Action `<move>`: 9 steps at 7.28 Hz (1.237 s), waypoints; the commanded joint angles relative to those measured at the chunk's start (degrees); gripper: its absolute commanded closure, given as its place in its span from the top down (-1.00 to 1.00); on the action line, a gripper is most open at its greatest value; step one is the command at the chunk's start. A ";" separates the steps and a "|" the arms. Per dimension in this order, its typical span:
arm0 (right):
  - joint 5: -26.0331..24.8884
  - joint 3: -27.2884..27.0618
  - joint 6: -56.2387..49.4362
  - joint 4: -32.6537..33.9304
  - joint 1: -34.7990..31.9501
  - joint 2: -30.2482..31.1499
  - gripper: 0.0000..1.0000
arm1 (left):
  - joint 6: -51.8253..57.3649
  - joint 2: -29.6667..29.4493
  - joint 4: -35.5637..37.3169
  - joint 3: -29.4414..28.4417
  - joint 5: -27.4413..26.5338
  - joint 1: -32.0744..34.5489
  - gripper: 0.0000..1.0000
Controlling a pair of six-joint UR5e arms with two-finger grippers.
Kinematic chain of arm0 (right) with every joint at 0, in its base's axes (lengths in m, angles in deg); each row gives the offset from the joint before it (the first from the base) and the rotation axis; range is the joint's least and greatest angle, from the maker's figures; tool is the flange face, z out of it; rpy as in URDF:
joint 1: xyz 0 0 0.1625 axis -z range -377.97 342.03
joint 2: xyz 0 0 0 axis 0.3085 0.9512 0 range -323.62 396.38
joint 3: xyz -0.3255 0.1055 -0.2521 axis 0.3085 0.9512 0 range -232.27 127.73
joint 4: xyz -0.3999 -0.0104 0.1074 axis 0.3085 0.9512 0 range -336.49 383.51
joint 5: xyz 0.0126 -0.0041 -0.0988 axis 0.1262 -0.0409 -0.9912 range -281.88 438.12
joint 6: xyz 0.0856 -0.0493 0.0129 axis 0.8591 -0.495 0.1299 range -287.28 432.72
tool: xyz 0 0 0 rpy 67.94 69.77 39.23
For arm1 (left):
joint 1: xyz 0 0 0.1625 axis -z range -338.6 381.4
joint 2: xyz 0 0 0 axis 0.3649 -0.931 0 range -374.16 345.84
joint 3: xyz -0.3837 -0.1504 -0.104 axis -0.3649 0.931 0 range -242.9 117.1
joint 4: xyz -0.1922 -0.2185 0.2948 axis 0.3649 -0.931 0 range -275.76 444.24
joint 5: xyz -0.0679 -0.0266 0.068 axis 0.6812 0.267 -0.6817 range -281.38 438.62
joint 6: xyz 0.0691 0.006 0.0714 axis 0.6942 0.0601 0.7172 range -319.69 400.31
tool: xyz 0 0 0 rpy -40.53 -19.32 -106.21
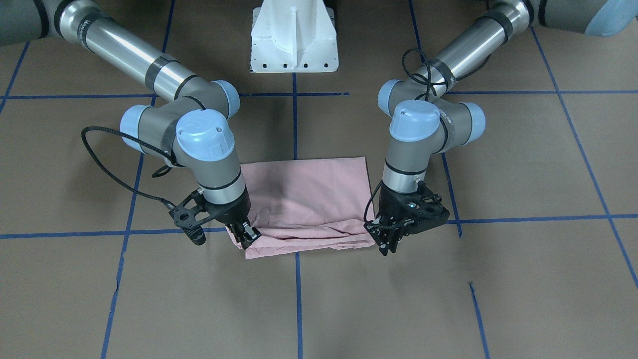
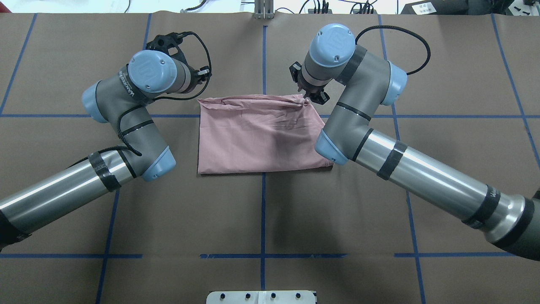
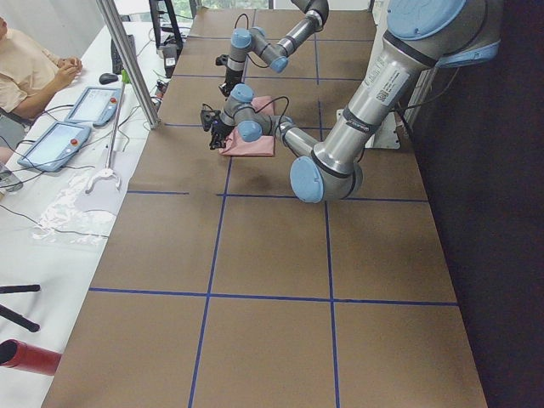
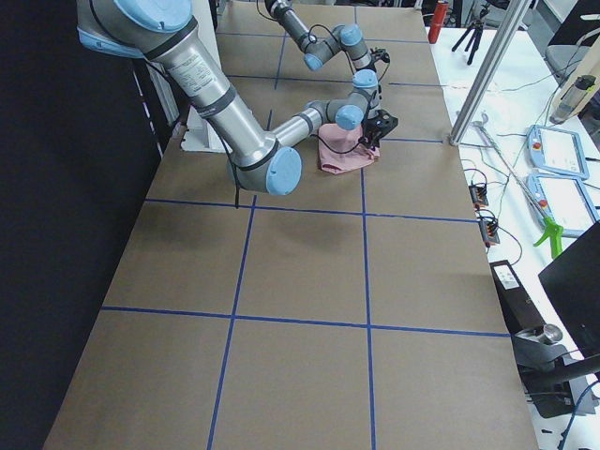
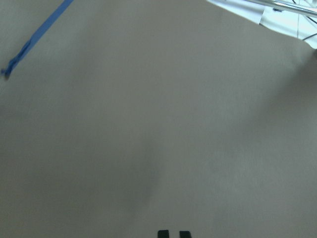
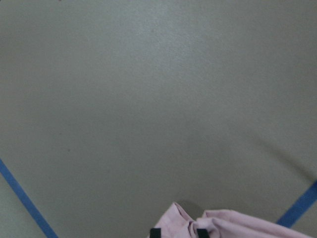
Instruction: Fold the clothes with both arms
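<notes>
The pink T-shirt (image 1: 309, 199) lies in the middle of the brown table (image 1: 448, 299), between the two arms. It is folded into a box shape. Its long side runs from the robot's left to the robot's right. The plain side is up, so no picture shows on it. The edge close to the robot is flat and neat. The edge far from the robot is bumpy and full of wrinkles.

The right gripper (image 1: 247, 234) points down at the far corner of the shirt on the robot's right side. It is letting go of that corner. In the right wrist view, a bit of pink cloth sits between the two black fingertips (image 6: 155, 232).

The left gripper (image 1: 389, 245) points down just beside the other far corner, on the robot's left side. It has nothing in it. In the left wrist view, its two fingertips (image 5: 163, 233) are very close together, with only bare table under them.

Blue tape lines (image 1: 298, 299) cross the table and make big squares. One line runs under the middle of the shirt. A white base (image 1: 294, 40) stands between the two arms on the robot's side.
</notes>
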 commanded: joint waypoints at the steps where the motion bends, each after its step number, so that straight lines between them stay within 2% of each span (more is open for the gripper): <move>1: 4.13 2.06 -4.50 -1.41 -3.50 -1.35 1.00 | 0.61 1.32 -1.31 3.09 0.54 0.74 0.31; 3: 5.20 0.05 -4.70 -1.50 -3.69 -0.65 1.00 | 0.43 2.74 -1.05 7.85 1.67 0.74 0.24; 4: 5.81 -4.40 -4.70 -1.50 -3.69 2.05 1.00 | 0.60 5.27 -1.13 10.83 4.90 0.74 0.18; 5: 8.51 -9.23 -5.23 -1.41 -4.22 5.65 1.00 | 2.95 8.68 -1.22 14.69 9.20 1.70 0.12; 6: 12.54 -13.11 -12.98 -1.32 -7.44 10.04 1.00 | 12.64 10.89 -1.22 16.73 14.20 5.02 0.14; 7: 16.50 -14.63 -24.36 -1.15 -11.21 14.86 1.00 | 22.04 14.22 -1.22 17.62 19.82 9.05 0.15; 9: 20.83 -15.26 -54.03 0.68 -20.08 24.01 1.00 | 45.40 21.42 -1.22 18.06 30.64 20.20 0.15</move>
